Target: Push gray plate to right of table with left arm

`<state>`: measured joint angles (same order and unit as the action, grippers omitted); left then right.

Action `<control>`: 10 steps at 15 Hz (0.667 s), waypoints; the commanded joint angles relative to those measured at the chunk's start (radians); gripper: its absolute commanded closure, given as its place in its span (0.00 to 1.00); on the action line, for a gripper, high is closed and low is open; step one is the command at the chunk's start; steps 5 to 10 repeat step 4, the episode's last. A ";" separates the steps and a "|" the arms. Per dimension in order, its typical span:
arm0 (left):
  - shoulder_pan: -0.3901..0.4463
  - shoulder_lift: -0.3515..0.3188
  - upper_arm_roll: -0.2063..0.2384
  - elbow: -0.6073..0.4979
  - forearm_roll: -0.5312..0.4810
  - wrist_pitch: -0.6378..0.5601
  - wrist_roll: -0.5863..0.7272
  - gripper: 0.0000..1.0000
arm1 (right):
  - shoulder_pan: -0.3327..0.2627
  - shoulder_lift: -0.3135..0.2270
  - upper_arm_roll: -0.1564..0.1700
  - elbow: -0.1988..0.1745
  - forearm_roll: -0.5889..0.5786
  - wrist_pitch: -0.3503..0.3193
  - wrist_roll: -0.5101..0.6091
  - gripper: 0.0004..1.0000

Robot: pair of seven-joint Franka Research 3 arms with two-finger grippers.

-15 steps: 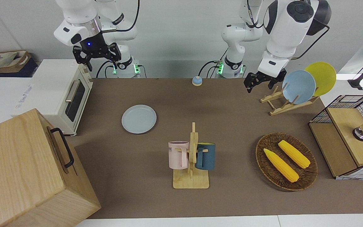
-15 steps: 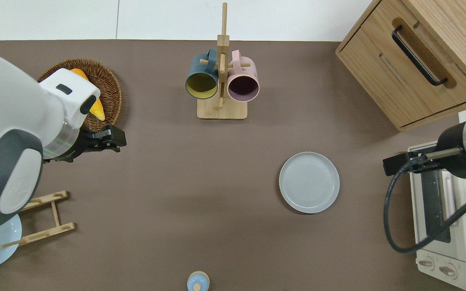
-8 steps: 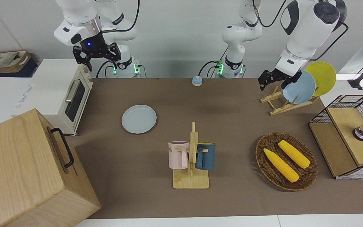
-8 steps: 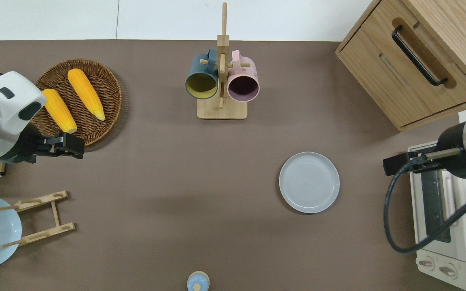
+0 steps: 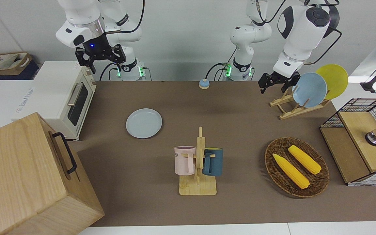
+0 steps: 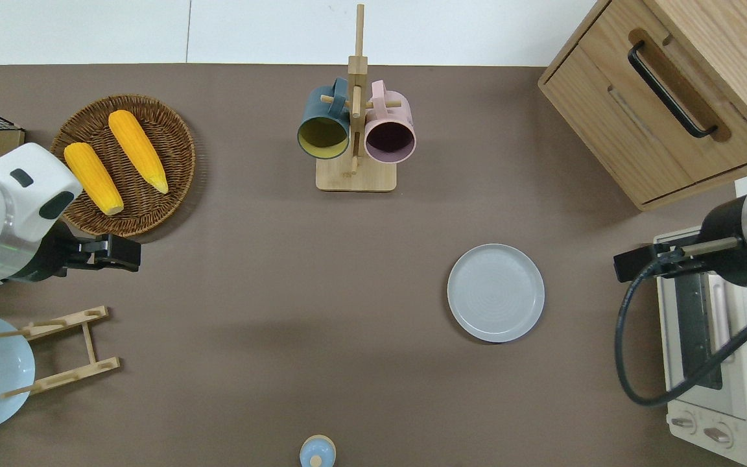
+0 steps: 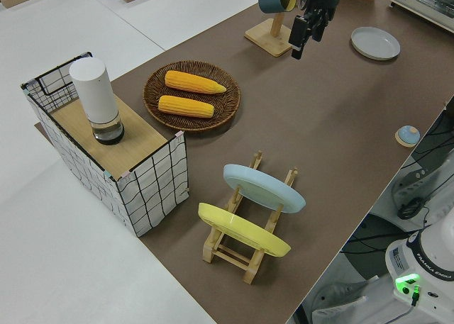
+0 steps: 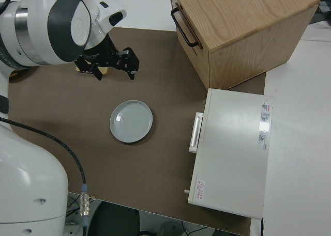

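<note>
gray plate [image 6: 495, 292] smooth, matt | table [image 6: 250, 311] matt | basket [image 6: 172, 139] woven wicker

Left gripper [image 6: 128, 251] aloft, empty; right arm parked

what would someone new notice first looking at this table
Probably the two yellow corn cobs in the wicker basket at the left arm's end, with the left pincer up over bare table beside it. Then the gray plate, flat and alone toward the right arm's end.

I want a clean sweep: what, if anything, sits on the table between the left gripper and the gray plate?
Nothing visible does. Overhead, the left gripper is over bare table and the gray plate lies flat toward the right arm's end; the mug rack stands farther from the robots than that line.
</note>
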<state>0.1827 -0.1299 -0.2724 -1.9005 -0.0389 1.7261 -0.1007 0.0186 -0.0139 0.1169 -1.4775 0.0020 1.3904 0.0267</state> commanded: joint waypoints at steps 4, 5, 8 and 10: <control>0.011 -0.040 0.009 -0.052 -0.018 0.032 0.009 0.00 | -0.020 -0.003 0.015 0.008 0.010 -0.014 0.002 0.02; 0.011 -0.040 0.009 -0.052 -0.018 0.032 0.009 0.00 | -0.020 -0.003 0.015 0.008 0.010 -0.014 0.002 0.02; 0.011 -0.040 0.009 -0.052 -0.018 0.032 0.009 0.00 | -0.020 -0.003 0.015 0.008 0.010 -0.014 0.002 0.02; 0.011 -0.040 0.009 -0.052 -0.018 0.032 0.009 0.00 | -0.020 -0.003 0.015 0.008 0.010 -0.014 0.002 0.02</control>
